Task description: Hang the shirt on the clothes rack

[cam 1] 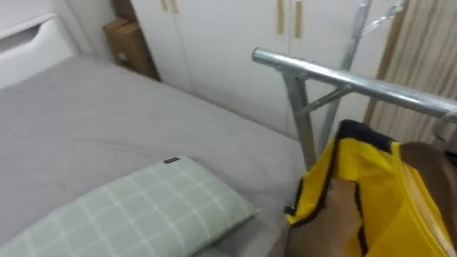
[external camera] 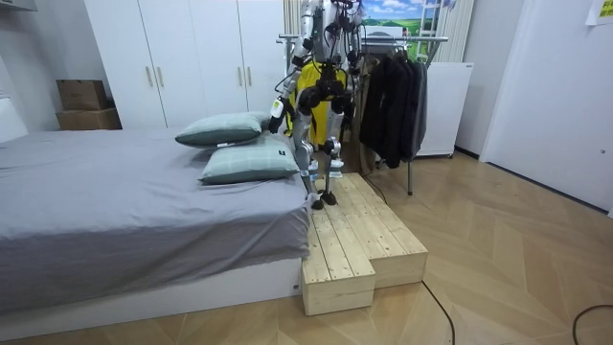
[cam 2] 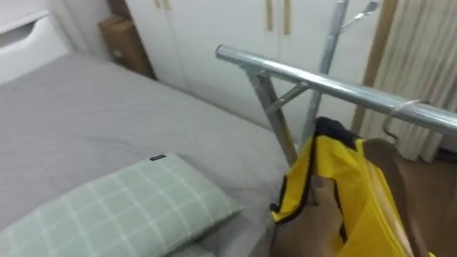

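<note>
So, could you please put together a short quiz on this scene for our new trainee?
1. True or false: the yellow garment lies on the floor.
2. In the room view, what is the robot standing on? A) a wooden platform B) a chair C) a table
3. Fill in: the checked pillow lies on the ___.
Key: 1 false, it is up beside the metal rail; 2 A; 3 bed.
</note>
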Tool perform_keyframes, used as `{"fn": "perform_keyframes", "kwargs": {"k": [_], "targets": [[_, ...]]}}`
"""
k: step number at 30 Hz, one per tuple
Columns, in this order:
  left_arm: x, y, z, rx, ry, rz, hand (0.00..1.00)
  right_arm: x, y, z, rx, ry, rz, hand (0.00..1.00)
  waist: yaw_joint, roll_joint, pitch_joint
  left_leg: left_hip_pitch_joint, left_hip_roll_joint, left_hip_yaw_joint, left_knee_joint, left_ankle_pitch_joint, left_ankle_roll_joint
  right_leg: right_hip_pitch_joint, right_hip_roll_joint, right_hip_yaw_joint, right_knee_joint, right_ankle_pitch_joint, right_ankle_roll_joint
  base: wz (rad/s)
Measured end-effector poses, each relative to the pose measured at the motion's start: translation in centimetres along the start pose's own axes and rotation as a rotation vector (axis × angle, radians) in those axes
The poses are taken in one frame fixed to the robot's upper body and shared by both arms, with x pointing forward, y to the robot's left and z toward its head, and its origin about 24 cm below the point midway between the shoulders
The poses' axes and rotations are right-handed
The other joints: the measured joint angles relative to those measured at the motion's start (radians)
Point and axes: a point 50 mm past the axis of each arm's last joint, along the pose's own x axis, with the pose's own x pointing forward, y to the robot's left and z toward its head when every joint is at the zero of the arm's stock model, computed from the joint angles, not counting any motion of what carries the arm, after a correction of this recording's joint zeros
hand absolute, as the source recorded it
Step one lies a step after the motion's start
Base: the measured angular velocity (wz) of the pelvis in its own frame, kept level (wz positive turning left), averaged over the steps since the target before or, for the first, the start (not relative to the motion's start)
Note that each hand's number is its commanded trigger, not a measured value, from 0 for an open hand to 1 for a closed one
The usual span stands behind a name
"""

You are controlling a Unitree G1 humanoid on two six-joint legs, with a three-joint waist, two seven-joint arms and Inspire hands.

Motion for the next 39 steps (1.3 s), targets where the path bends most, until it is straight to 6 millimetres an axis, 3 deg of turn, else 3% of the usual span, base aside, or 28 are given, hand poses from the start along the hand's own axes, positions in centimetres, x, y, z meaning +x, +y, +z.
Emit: {"fn": "perform_keyframes", "kwargs": {"k": [1,2,3,4,5,6,7,8,9,10,11,12,14,17,18,19,20,22,24,26,27,28,32,35,39], "targets": [[0.0,-0.1,-0.1,0.011,0.007,-0.004,0.0,0.0,-0.1,0.0,-0.007,0.0,-0.002,0.0,0.009,0.001,-0.0013,0.023,-0.004,0.015,-0.034,-0.014,-0.02,-0.011,-0.006,-0.037,0.01,-0.005,0.009,1.22],[0.0,-0.2,-0.1,0.021,0.01,-0.009,0.0,0.0,-0.2,0.0,-0.015,0.002,-0.004,0.0,0.014,0.0,-0.0015,0.036,-0.007,0.02,-0.056,-0.025,-0.025,-0.015,-0.008,-0.055,0.014,-0.013,0.024,0.97],[0.0,-0.3,-0.2,0.027,0.012,-0.014,0.0,0.0,-0.3,0.0,-0.027,0.002,-0.004,0.0,0.023,-0.001,-0.0043,0.058,-0.023,0.036,-0.119,-0.05,-0.019,-0.029,-0.015,-0.089,0.033,-0.02,0.037,0.78],[0.0,-0.3,-0.3,0.034,0.018,-0.014,0.0,0.0,-0.3,0.2,-0.039,0.0,0.0,0.0,0.03,-0.002,-0.0131,0.073,-0.042,0.054,-0.193,-0.072,-0.004,-0.046,-0.024,-0.113,0.055,-0.025,0.046,0.7],[0.0,-0.2,-0.4,0.039,0.019,-0.013,0.0,0.0,-0.2,0.3,-0.041,-0.002,0.004,0.0,0.033,-0.006,-0.0147,0.078,-0.048,0.067,-0.223,-0.083,0.005,-0.055,-0.027,-0.122,0.067,-0.025,0.056,0.4],[-0.1,0.0,-0.5,0.023,0.022,-0.001,0.0,0.1,0.1,0.4,-0.04,-0.004,0.013,0.0,0.05,-0.021,-0.0177,0.083,-0.05,0.071,-0.268,-0.1,-0.032,-0.068,-0.035,-0.125,0.087,-0.019,0.087,0.15],[-0.1,0.1,-0.9,0.002,0.032,0.005,0.0,0.1,0.1,0.3,-0.031,0.0,0.019,0.0,0.062,-0.009,-0.0264,0.084,-0.04,0.065,-0.287,-0.101,-0.035,-0.072,-0.034,-0.114,0.097,0.015,0.126,0.19],[-0.2,0.1,-1.1,0.003,0.039,0.006,0.0,0.0,0.1,0.1,-0.024,0.007,0.019,0.0,0.063,-0.006,-0.0341,0.087,-0.036,0.065,-0.295,-0.101,-0.035,-0.069,-0.036,-0.108,0.097,0.027,0.122,0.6],[-0.2,0.4,-1.5,0.009,0.058,0.024,0.0,0.0,0.3,-0.5,-0.002,0.029,0.023,0.0,0.048,-0.021,-0.0402,0.114,-0.041,0.081,-0.312,-0.097,-0.042,-0.051,-0.055,-0.109,0.097,0.039,0.091,0.81],[-0.3,0.6,-1.9,0.004,0.074,0.037,0.0,-0.1,0.2,-1.0,0.021,0.05,0.021,0.0,0.054,-0.029,-0.0364,0.139,-0.047,0.103,-0.326,-0.086,-0.055,-0.037,-0.066,-0.11,0.092,0.04,0.082,0.72],[-0.3,0.4,-2.0,-0.002,0.077,0.037,0.0,-0.1,0.1,-1.1,0.027,0.053,0.019,0.0,0.062,-0.032,-0.0355,0.141,-0.054,0.106,-0.329,-0.084,-0.052,-0.036,-0.07,-0.108,0.09,0.041,0.083,0.2],[-0.3,-0.1,-2.1,-0.03,0.078,0.034,0.0,-0.1,-0.3,-0.9,0.017,0.049,0.009,0.0,0.094,-0.029,-0.0384,0.141,-0.06,0.125,-0.328,-0.08,-0.047,-0.032,-0.075,-0.102,0.082,0.047,0.08,-0.05],[-0.3,-0.7,-2.2,-0.055,0.083,0.035,0.0,-0.1,-0.5,-0.9,0.015,0.048,0.001,0.0,0.121,-0.017,-0.0367,0.138,-0.06,0.122,-0.327,-0.072,-0.037,-0.027,-0.075,-0.098,0.071,0.071,0.094,0.04],[-0.4,-0.7,-2.4,-0.057,0.091,0.038,0.0,-0.2,-0.6,-1.2,0.034,0.058,-0.005,0.0,0.108,-0.017,-0.035,0.124,-0.069,0.06,-0.327,-0.046,-0.015,-0.013,-0.077,-0.05,0.064,0.091,0.102,0.57],[-0.4,-0.6,-2.3,-0.059,0.088,0.04,0.0,-0.2,-0.3,-1.3,0.048,0.057,-0.001,0.0,0.089,-0.017,-0.0314,0.112,-0.075,0.022,-0.324,-0.028,-0.007,-0.007,-0.077,-0.028,0.059,0.094,0.106,0.94],[-0.3,-0.5,-2.2,-0.065,0.084,0.042,0.0,-0.2,0.0,-1.5,0.077,0.059,0.004,0.0,0.068,-0.018,-0.0314,0.102,-0.079,-0.017,-0.322,-0.025,-0.001,0.004,-0.076,-0.006,0.053,0.103,0.124,1.01],[-0.3,-0.5,-2.1,-0.065,0.083,0.041,0.0,-0.2,0.1,-1.6,0.091,0.062,0.006,0.0,0.059,-0.018,-0.0299,0.101,-0.082,-0.038,-0.324,-0.023,0.003,0.015,-0.069,0.026,0.043,0.108,0.134,1.12],[-0.2,-0.5,-1.7,-0.065,0.075,0.038,0.0,-0.4,0.5,-2.8,0.141,0.087,0.008,0.0,0.046,-0.025,-0.027,0.1,-0.106,-0.114,-0.327,-0.016,0.022,0.052,-0.049,0.133,0.007,0.103,0.153,1.04],[-0.3,-0.6,-2.1,-0.072,0.086,0.034,0.0,-0.5,0.4,-3.1,0.177,0.094,0.0,0.0,0.046,-0.023,-0.0269,0.101,-0.123,-0.15,-0.327,-0.014,0.032,0.07,-0.038,0.193,-0.006,0.094,0.168,0.68],[-0.5,-0.5,-2.9,-0.084,0.107,0.036,0.0,-0.5,0.5,-3.3,0.182,0.099,-0.001,0.0,0.042,-0.023,-0.0262,0.102,-0.138,-0.185,-0.327,-0.016,0.044,0.087,-0.038,0.229,-0.011,0.096,0.166,0.65],[-0.6,-0.5,-3.4,-0.082,0.126,0.035,0.0,-0.5,0.5,-3.5,0.186,0.103,0.0,0.0,0.033,-0.024,-0.025,0.101,-0.148,-0.216,-0.325,-0.018,0.052,0.1,-0.039,0.25,-0.012,0.103,0.155,0.68],[-0.7,-0.6,-3.8,-0.083,0.145,0.031,0.0,-0.5,0.6,-3.6,0.204,0.104,-0.003,0.0,0.028,-0.025,-0.0248,0.102,-0.159,-0.238,-0.327,-0.02,0.056,0.108,-0.044,0.245,-0.013,0.1,0.155,0.59],[-1.0,-0.4,-4.9,-0.079,0.188,0.036,0.0,-0.3,1.1,-2.7,0.204,0.083,-0.002,0.0,0.036,-0.029,-0.0191,0.102,-0.168,-0.25,-0.331,-0.026,0.067,0.117,-0.04,0.27,-0.034,0.102,0.161,0.15],[-1.0,-0.5,-5.0,-0.079,0.191,0.041,0.0,-0.3,1.6,-2.7,0.205,0.084,0.005,0.0,0.05,-0.039,-0.0091,0.102,-0.174,-0.263,-0.342,-0.027,0.069,0.12,-0.036,0.304,-0.05,0.108,0.171,0.08],[-1.1,-0.9,-5.2,-0.082,0.198,0.041,0.0,-0.2,1.8,-2.0,0.201,0.065,0.005,0.0,0.053,-0.037,-0.0079,0.103,-0.176,-0.266,-0.355,-0.027,0.069,0.116,-0.029,0.365,-0.055,0.109,0.175,0.01]]}}
